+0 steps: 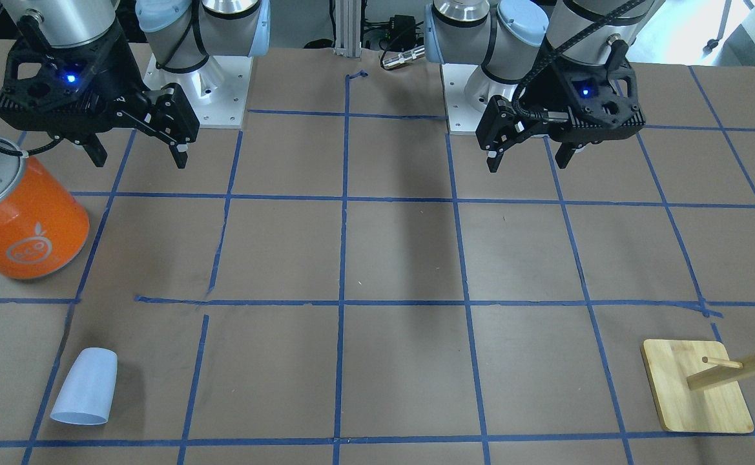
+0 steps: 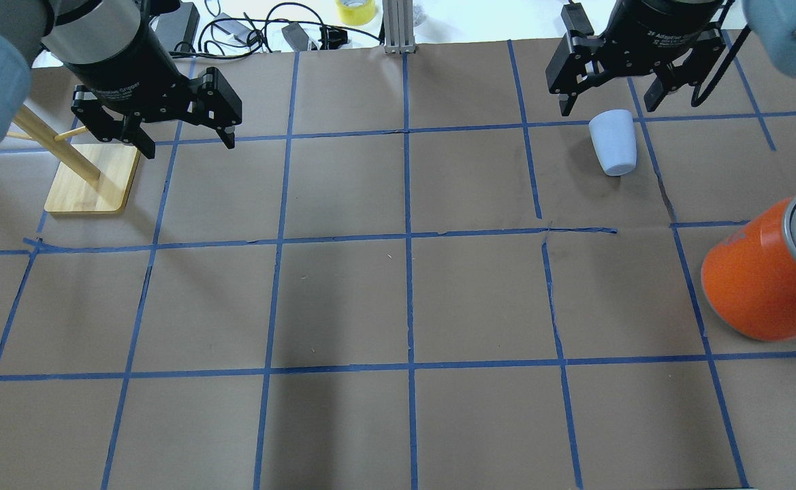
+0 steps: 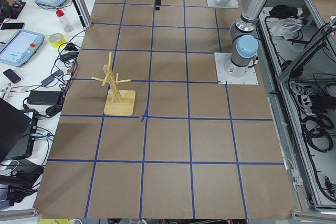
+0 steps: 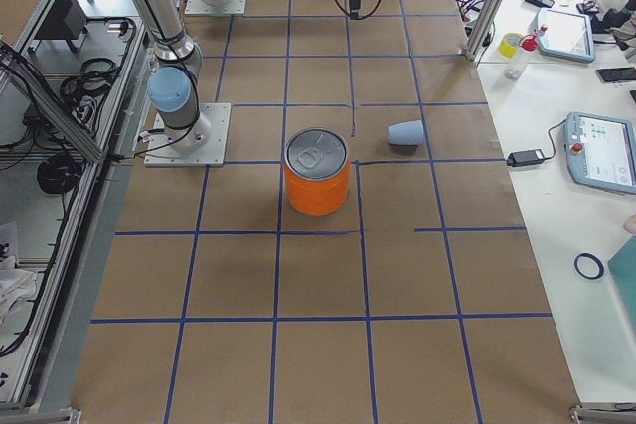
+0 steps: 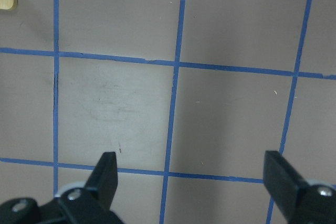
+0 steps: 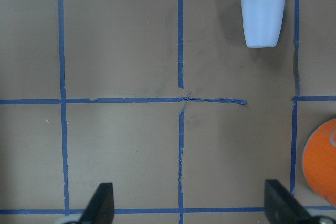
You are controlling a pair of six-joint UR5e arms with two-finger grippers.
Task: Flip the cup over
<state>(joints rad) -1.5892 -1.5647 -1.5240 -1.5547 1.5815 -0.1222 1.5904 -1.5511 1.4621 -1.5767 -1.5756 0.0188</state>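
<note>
Right tool (image 1: 139,160) was wide open with nothing in it, hanging above the counter (image 1: 403,258). Cup (image 6: 262,14) lay on its side on the counter, ahead of that tool, toward the right-hand finger in its wrist view, well clear. Orange can (image 6: 321,161) sat on the same side, closer in. Left tool (image 1: 529,163) was also wide open, empty.

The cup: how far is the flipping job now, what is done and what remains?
Done: nothing visible yet; the cup lies on its side on the table, apart from both grippers. In hand: nothing; the right gripper and the left gripper hang open and empty above the table. Left: reaching the cup, grasping it and flipping it.
</note>
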